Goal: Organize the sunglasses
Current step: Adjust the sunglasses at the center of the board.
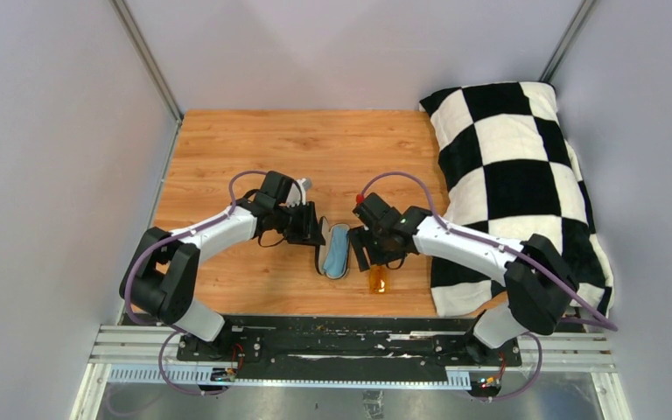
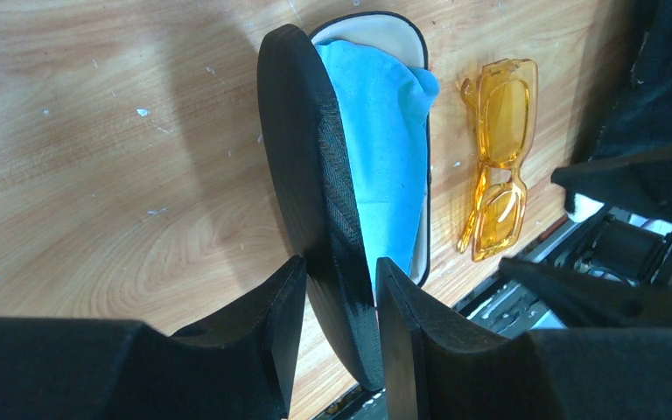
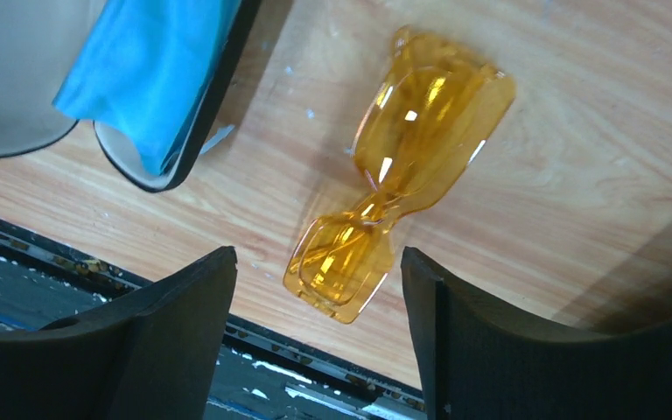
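The amber-orange sunglasses (image 1: 377, 280) lie folded on the wooden table near its front edge, right of the open black case (image 1: 323, 255). They also show in the left wrist view (image 2: 497, 157) and the right wrist view (image 3: 394, 184). My left gripper (image 1: 312, 232) is shut on the case's upright lid (image 2: 315, 192), one finger (image 2: 276, 302) on each side. A light-blue cloth (image 2: 381, 140) lies in the case's tray. My right gripper (image 3: 319, 284) is open and empty, hovering just above the near end of the sunglasses, not touching them.
A black-and-white checkered pillow (image 1: 516, 175) fills the right side of the table. The black metal rail (image 1: 315, 337) runs along the table's front edge, close below the sunglasses. Grey walls enclose the left, back and right.
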